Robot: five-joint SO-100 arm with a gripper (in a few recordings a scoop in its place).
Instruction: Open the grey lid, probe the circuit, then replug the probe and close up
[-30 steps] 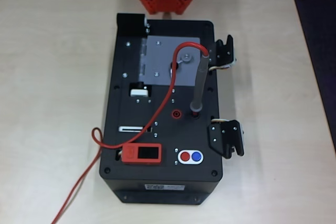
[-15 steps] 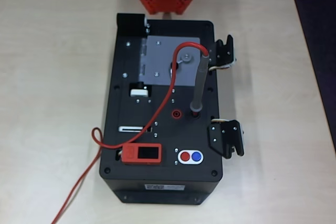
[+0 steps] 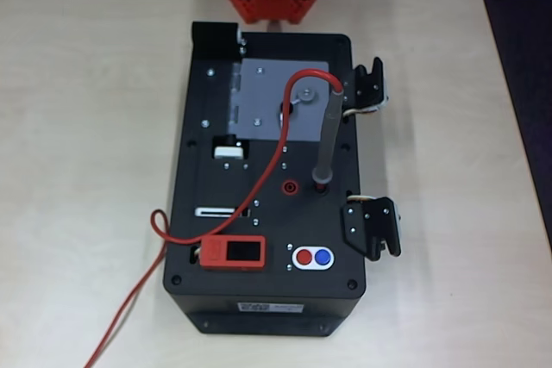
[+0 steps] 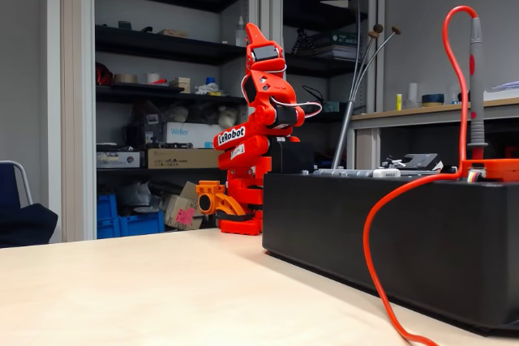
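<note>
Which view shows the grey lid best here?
The overhead view: the lid lies flat and closed on the black box, its whole face and knob visible, with the probe beside it. The fixed view shows it edge-on, a thin grey strip.

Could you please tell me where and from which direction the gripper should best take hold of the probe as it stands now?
Grip the probe on its slim grey shaft, likely coming in sideways from above the black box. It stands upright in its socket, so the shaft is exposed; stay below the red cable looping off its top.
</note>
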